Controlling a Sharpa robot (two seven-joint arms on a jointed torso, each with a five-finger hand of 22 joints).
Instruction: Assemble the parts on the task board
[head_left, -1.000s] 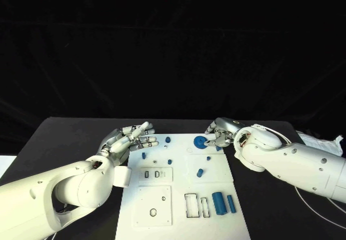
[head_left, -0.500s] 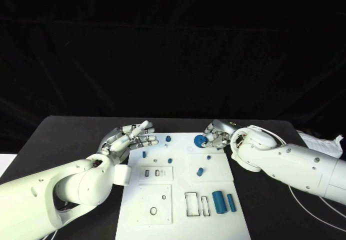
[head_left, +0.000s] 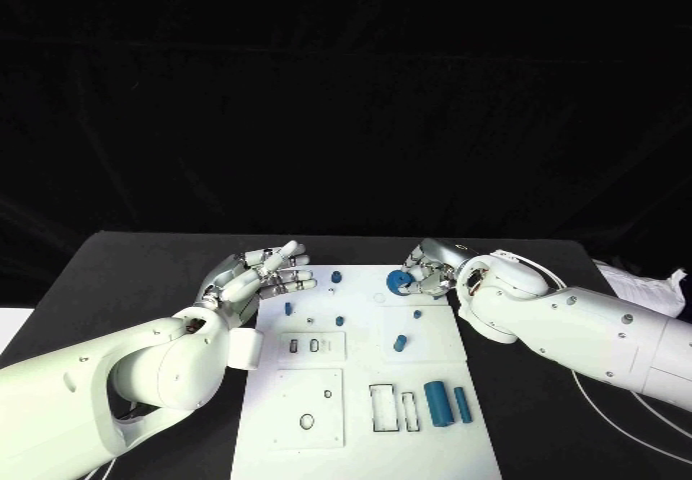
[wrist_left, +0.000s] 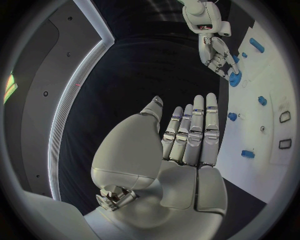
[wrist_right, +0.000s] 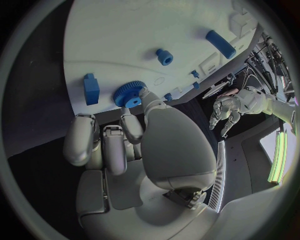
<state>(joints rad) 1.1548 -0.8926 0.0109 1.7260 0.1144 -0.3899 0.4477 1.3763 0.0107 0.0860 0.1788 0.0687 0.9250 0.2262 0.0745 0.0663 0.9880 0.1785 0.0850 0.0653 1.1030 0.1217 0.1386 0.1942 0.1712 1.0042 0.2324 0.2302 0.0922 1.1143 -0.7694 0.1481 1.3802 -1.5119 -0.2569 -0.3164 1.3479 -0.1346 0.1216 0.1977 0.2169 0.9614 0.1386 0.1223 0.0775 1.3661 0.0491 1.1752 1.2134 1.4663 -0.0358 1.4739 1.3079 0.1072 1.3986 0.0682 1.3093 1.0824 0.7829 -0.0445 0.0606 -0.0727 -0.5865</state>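
While pinching blue gear (head_left: 400, 281) at board's one o'clock | right robot hand (head_left: 428, 270) holding it, seemingly for seating | left robot hand (head_left: 264, 277) hovering spread, empty, at task board (head_left: 361, 400) ten o'clock.

Both arms wore smooth, glossy white shells, bulging into rounded housings near the wrists and dotted with small dark screws. The left hand (head_left: 260, 280) was white with silver joints and the right hand (head_left: 430, 269) was silver metal, their segmented fingers tipped with pale pads. A thin white cable (head_left: 537, 262) looped over the right forearm just behind its hand.
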